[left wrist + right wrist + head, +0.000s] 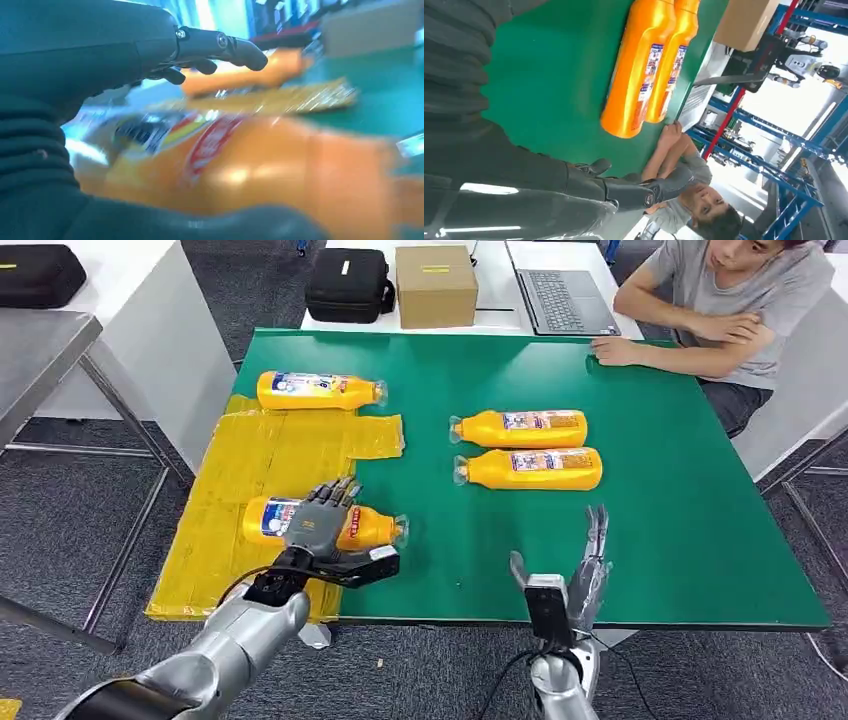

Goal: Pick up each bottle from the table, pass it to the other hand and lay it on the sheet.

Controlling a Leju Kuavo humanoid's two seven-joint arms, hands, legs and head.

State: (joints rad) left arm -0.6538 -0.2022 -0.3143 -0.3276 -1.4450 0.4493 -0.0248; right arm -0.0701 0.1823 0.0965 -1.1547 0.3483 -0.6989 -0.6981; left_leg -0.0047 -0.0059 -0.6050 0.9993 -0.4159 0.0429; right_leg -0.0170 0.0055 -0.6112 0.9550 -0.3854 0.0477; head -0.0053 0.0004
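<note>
Left hand (pixel 318 523) moves open over the near bottle (pixel 365 528) lying on the yellow sheet (pixel 270 455), fingers straight and clear of it, right hand (pixel 590 565) spread empty.

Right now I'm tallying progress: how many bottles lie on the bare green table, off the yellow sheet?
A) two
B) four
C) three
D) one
A: two bottles lie side by side on the green table, while the other two rest on the yellow sheet, one under the left hand.
</note>
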